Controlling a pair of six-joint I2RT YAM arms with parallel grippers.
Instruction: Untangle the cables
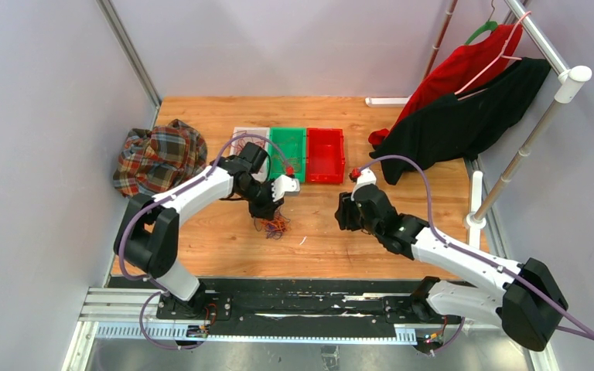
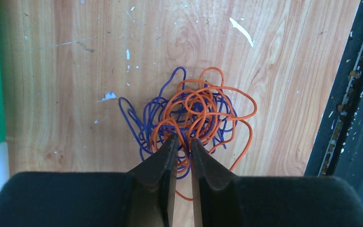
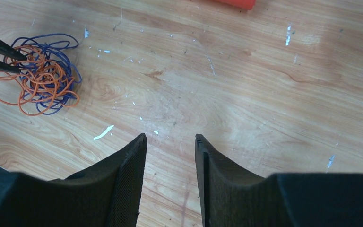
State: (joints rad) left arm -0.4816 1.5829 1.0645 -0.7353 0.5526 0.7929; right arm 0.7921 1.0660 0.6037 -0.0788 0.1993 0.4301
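The cables (image 1: 273,225) are a small tangle of orange and dark purple wires lying on the wooden table in front of the bins. My left gripper (image 1: 267,210) is right on the tangle. In the left wrist view its jaws (image 2: 184,141) are nearly together, with orange strands of the tangle (image 2: 196,111) visible through the narrow gap. My right gripper (image 1: 346,212) hovers over bare wood to the right, apart from the cables. In the right wrist view it (image 3: 170,137) is open and empty, and the tangle (image 3: 42,75) lies at the far left.
A pale bin (image 1: 247,139), a green bin (image 1: 288,151) and a red bin (image 1: 326,154) stand in a row behind the tangle. A plaid cloth (image 1: 158,157) lies at the left. Red and black clothes (image 1: 464,108) hang on a rack at the right.
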